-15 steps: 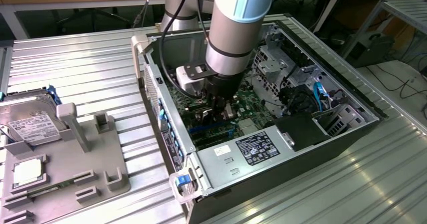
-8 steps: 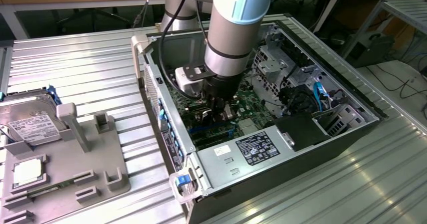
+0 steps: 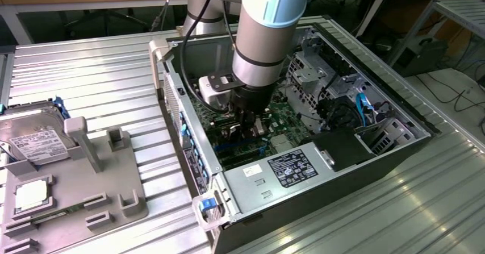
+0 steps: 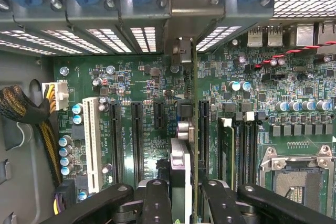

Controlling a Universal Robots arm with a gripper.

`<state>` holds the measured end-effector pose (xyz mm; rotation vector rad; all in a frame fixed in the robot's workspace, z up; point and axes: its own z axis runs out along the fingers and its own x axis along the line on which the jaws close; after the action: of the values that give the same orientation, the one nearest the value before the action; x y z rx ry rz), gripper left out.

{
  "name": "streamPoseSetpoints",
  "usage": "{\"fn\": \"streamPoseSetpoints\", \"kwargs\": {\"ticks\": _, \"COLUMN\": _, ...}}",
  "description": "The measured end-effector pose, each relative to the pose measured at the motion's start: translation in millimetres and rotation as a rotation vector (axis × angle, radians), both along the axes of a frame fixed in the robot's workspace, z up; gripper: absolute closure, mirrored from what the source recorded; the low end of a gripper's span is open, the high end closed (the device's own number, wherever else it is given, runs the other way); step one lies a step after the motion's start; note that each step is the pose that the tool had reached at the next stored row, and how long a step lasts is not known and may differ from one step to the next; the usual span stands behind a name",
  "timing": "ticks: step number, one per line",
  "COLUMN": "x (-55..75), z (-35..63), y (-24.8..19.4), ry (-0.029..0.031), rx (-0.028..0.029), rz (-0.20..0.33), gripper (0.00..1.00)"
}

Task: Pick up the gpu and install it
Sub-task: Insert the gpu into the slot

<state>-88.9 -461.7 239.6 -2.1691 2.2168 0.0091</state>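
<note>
While inside case (image 3: pixel 379 89) | pincer (image 4: pixel 181 195) clamps gpu (image 4: pixel 178 171) edge-on | slot (image 4: pixel 203 129) beside

— How many machines are there?
— One open tower case (image 3: pixel 303 208), and one arm (image 3: pixel 265 44) reaching into it.
— And at the tip?
— One claw (image 4: pixel 181 203), clamped on one gpu (image 4: pixel 178 163).
— Beyond the claw?
— One motherboard (image 4: pixel 157 77), with one white slot (image 4: pixel 92 145) to one side of the claw and one CPU socket (image 4: pixel 299 177) to the other.
— Outside the case?
— One hard drive (image 3: pixel 34 134) and one square chip (image 3: pixel 32 194), well apart from the claw, on one grey holder (image 3: pixel 113 180).
</note>
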Motion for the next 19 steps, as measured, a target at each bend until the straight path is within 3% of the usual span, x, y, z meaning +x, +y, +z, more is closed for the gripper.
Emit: {"fn": "streamPoseSetpoints", "kwargs": {"ticks": 19, "x": -2.1, "z": -0.2, "y": 0.0, "ry": 0.0005, "rx": 0.0000, "rz": 0.000, "gripper": 0.72}}
